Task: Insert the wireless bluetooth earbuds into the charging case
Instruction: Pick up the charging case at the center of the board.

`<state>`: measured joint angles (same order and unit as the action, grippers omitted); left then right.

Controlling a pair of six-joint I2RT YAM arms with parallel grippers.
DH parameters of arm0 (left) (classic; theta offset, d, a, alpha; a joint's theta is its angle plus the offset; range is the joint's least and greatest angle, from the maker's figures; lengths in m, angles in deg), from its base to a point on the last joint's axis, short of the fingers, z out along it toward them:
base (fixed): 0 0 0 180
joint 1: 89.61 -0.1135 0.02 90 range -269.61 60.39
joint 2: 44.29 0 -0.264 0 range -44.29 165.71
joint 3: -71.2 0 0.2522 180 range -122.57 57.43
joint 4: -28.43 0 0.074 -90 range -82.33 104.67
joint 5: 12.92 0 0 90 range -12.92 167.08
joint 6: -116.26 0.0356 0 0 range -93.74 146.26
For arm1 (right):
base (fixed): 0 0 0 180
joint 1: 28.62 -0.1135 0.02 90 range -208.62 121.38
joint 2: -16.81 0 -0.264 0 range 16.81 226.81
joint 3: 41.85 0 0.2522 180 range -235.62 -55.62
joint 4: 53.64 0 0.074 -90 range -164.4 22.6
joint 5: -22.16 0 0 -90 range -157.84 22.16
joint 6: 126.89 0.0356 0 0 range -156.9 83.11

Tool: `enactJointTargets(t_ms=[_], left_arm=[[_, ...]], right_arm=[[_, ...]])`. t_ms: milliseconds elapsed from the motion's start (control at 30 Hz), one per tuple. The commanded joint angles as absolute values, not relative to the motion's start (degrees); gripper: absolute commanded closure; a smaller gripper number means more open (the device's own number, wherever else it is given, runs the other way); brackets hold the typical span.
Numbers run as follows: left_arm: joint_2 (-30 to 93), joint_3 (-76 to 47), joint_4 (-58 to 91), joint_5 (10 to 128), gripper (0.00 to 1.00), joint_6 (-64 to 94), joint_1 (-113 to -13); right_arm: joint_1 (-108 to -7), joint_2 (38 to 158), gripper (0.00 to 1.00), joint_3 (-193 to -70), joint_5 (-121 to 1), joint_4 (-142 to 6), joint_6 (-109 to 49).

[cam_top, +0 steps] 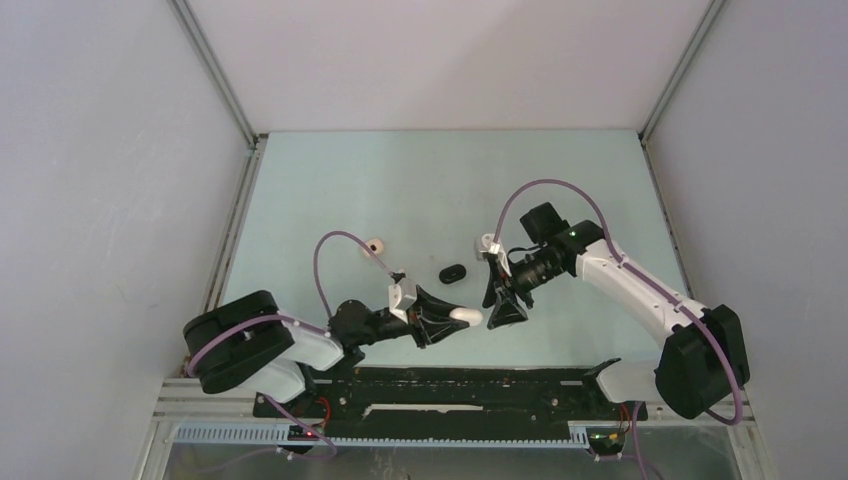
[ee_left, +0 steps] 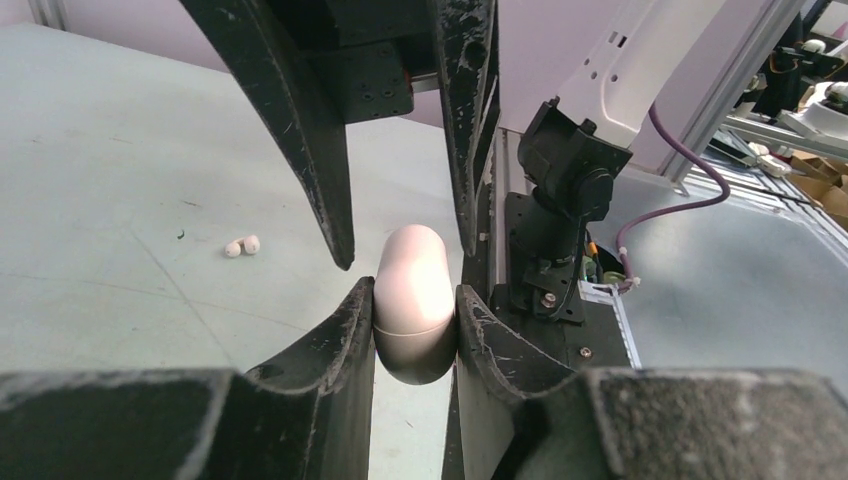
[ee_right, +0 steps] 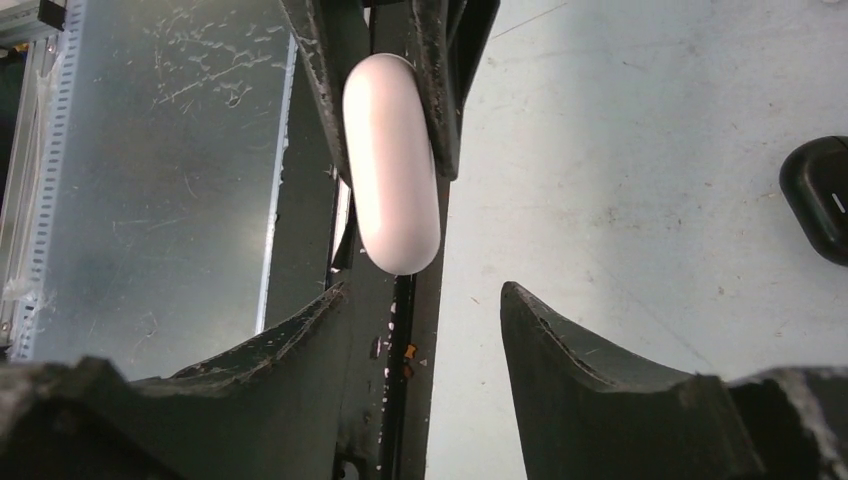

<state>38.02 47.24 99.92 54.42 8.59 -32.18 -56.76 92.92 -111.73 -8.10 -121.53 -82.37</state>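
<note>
Earbuds [ee_left: 241, 246], where are they?
Two pale ones lie loose on the table [ee_left: 120, 150].
And the pincers?
Left pincer [ee_left: 412, 300] clamps the closed pale charging case [ee_left: 410, 255]; right pincer [ee_right: 420, 295] gapes wide beside its free end.

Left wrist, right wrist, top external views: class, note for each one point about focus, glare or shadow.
Left wrist view: the pale case shines bright on its upper half; the near end effector fingers are dark and soft. Right wrist view: pale case nearly washed out, black case cut by the frame edge. Top external view: even light, faint shadows.
</note>
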Motion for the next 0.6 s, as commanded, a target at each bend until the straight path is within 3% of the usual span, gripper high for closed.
enactJointTargets(t_ms=[0, 367, 567], left_arm=[[39.1, 45.6, 105.8, 55.8, 0.92, 10.7, -31.8], [42.5, 42.6, 105.8, 54.4, 0.91, 8.1, -31.7], [44.1, 41.6, 105.8, 54.4, 0.88, 7.2, -31.7]], right_arm=[[-57.4, 93.3, 0.44, -114.3, -6.6, -123.3, -84.2], [-59.8, 93.8, 0.45, -114.5, -6.8, -123.3, -83.6], [-59.9, 94.0, 0.63, -114.5, -8.6, -121.9, -82.0]])
